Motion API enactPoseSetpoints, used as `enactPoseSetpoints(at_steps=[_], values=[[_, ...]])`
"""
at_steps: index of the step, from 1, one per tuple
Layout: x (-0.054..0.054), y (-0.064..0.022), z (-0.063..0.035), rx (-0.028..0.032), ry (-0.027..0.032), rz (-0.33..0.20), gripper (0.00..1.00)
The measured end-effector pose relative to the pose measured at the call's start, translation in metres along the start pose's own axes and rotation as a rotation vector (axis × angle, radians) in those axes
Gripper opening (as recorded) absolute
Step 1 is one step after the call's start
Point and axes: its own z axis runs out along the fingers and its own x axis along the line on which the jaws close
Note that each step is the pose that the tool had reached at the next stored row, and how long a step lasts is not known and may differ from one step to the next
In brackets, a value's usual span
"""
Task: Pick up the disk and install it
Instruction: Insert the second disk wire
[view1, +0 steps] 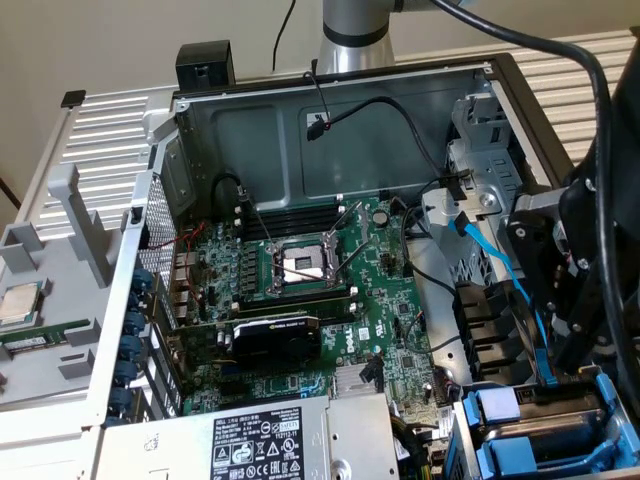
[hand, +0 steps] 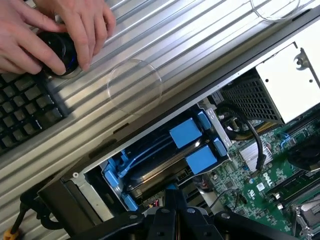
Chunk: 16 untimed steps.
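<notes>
Hovering just above the drive bay at the corner of the open computer case (view1: 330, 120), pincer (hand: 175, 197) pressed together and pinching nothing visible, so the install step looks nearly finished, the next move probably calling only for a clean lift away. The disk (hand: 165, 165) sits down in the bay beside the motherboard (view1: 300, 290), bright blue carrier frame around a dark, glossy body, two blue tabs facing up.
</notes>
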Motion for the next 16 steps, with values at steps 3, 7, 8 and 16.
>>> enactPoseSetpoints(at_steps=[3,7,8,16], values=[[0.0,0.0,0.0,0.0,0.0,0.0,0.11],[0.0008,-0.0006,0.0,0.0,0.0,0.0,0.11],[0.0008,-0.0006,0.0,0.0,0.0,0.0,0.11],[0.0076,-0.005,0.0,-0.0008,-0.0015,0.0,0.11]])
